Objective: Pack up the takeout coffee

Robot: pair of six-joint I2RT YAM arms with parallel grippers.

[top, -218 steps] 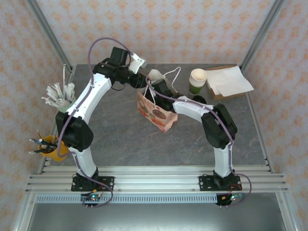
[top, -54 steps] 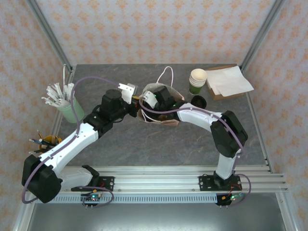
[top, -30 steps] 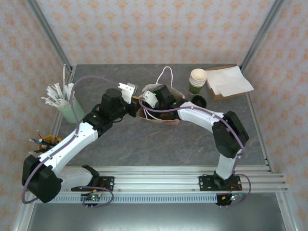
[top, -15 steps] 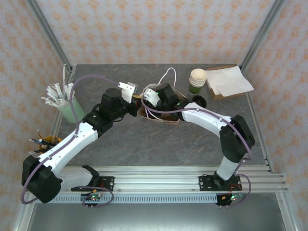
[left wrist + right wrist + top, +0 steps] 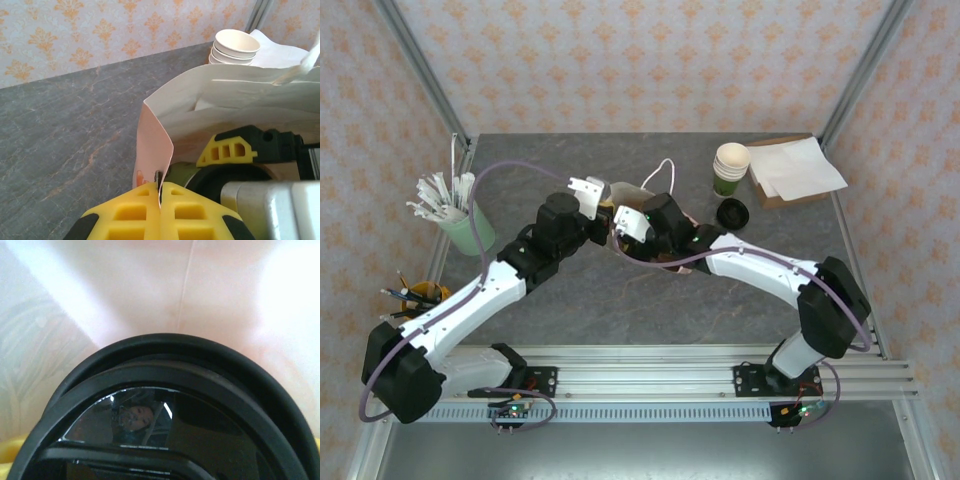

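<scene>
My right arm's elbow has been swinging out toward the near right corner, and its wrist is sitting higher in the paper bag (image 5: 240,100) than half a second ago. My left arm is staying where it was.

At the far left of the table, a pale green cup (image 5: 472,228) is holding white sticks. Moving right, my left gripper (image 5: 160,192) is pinching the bag's near left edge, its yellow fingers pressed together on the paper and keeping the mouth pulled open. The bag is standing at the table's middle, its white handle looping up behind.

My right gripper (image 5: 645,225) is reaching down inside the bag. Its fingers are standing wide around the takeout coffee (image 5: 170,390), gripping the cup; the black lid is sitting on it, with the bag's pale inner wall just beyond.

Further right, a loose black lid (image 5: 732,212) is lying on the table near a stack of green cups (image 5: 731,165), with white napkins (image 5: 800,165) beside them.
</scene>
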